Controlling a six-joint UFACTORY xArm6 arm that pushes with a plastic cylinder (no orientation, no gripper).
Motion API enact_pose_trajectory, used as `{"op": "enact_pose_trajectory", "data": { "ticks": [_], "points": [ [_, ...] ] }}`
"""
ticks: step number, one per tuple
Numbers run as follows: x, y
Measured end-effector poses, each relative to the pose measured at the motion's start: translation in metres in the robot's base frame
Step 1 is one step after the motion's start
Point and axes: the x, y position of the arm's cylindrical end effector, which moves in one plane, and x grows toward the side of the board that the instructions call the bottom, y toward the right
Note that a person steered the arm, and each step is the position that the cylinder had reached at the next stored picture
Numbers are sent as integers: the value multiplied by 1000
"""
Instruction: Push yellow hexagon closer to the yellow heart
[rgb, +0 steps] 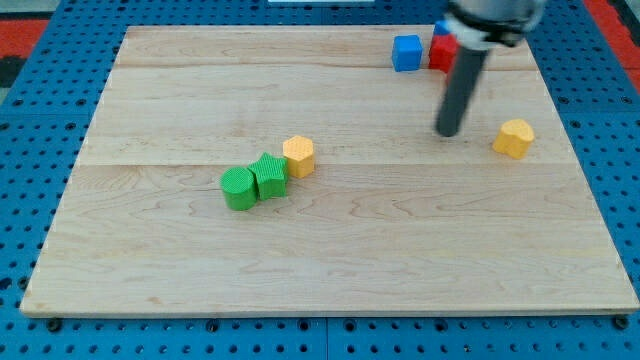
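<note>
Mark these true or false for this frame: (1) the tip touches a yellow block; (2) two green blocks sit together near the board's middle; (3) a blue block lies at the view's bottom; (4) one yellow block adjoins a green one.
1. False: my tip stands apart from the yellow block at the view's right, to its left.
2. True: the green round block and the green star-like block touch.
3. False: the blue cube is at the view's top, beside a red block.
4. True: the other yellow block adjoins the green star-like block.
</note>
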Motion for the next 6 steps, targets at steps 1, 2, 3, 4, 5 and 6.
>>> {"op": "enact_pose_trajectory", "data": {
  "ticks": [1,2,3,4,5,6],
  "points": [
    [1,-97],
    [6,-161],
    [36,-173],
    [64,-143],
    [52,-73],
    [40,-107]
  ]
}}
